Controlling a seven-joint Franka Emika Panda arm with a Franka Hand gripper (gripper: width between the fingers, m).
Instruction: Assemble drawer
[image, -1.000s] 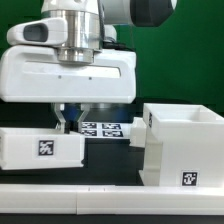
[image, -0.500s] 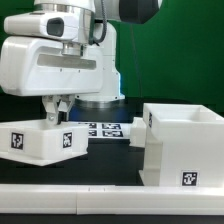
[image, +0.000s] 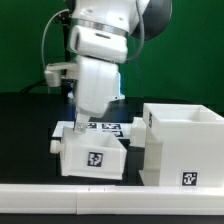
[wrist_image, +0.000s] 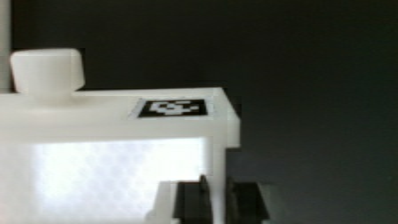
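Observation:
My gripper (image: 80, 122) is shut on the wall of a small white drawer tray (image: 92, 156) and holds it just left of the large white box housing (image: 185, 145) in the exterior view. The tray's tagged face points at the camera, and its knob (image: 55, 143) sticks out on the left. It seems to rest on or just above the table. In the wrist view the dark fingers (wrist_image: 189, 203) pinch the thin tray wall at my gripper (wrist_image: 217, 203). The tray (wrist_image: 107, 150), its knob (wrist_image: 48, 72) and a tag (wrist_image: 173, 107) fill the lower left of that view. The second tray is out of view.
The marker board (image: 108, 127) lies flat behind the tray. A long white bar (image: 60, 205) runs along the front edge. A green wall stands at the back. Dark table shows on the exterior view's left.
The arm has swung and turned, carrying the tray a little to the right in the exterior view, close to the box housing. The tray has rotated so another tagged face points at the camera.

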